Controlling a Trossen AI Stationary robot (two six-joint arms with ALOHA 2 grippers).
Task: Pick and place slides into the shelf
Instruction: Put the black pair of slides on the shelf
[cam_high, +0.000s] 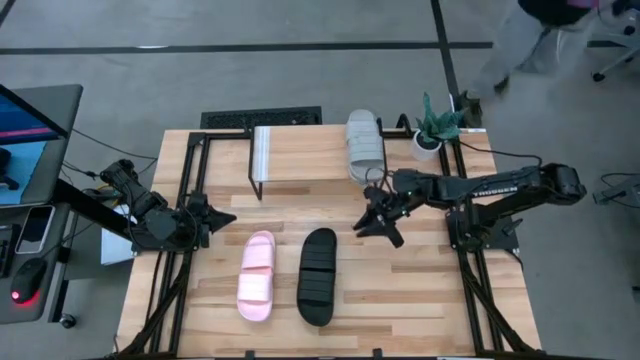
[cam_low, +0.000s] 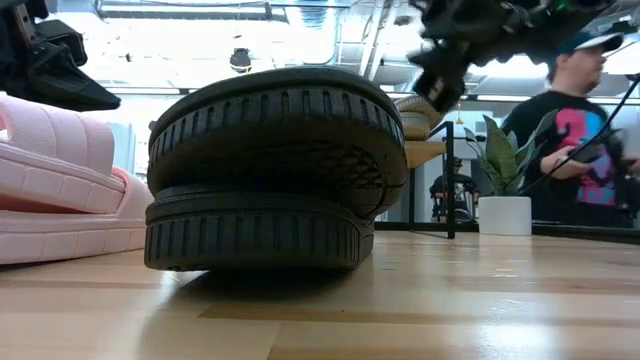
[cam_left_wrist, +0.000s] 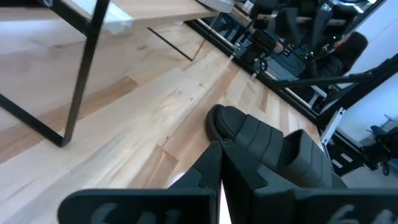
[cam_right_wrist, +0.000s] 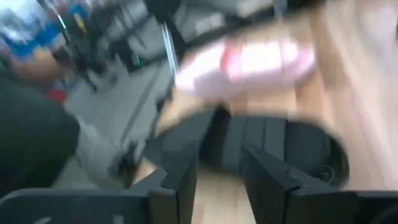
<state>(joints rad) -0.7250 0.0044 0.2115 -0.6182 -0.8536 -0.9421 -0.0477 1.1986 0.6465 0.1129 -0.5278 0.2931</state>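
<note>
Above the desk (cam_high: 420, 300), just right of the black sandals (cam_high: 317, 276), the right end effector (cam_high: 380, 225) is held in the air, its fingers spread a little with nothing between them. The black sandals and the pink sandals (cam_high: 256, 275) are framed ahead of it in the right wrist view. By judgement, the step in hand is the reach for the next pair of sandals, probably the black one; the next move calls for the end effector to be lowered over its straps, pressed together, and the pair carried to the shelf (cam_high: 300, 153). At the desk's left edge the left end effector (cam_high: 215, 218) is parked, its fingers pressed together and empty.

Three stacked pairs of sandals are counted: one grey (cam_high: 364, 145), already laid on the shelf's right end, and one pink and one black, side by side on the desk in front of it. One shelf is seen, and one potted plant (cam_high: 433, 125) at the far right corner.
</note>
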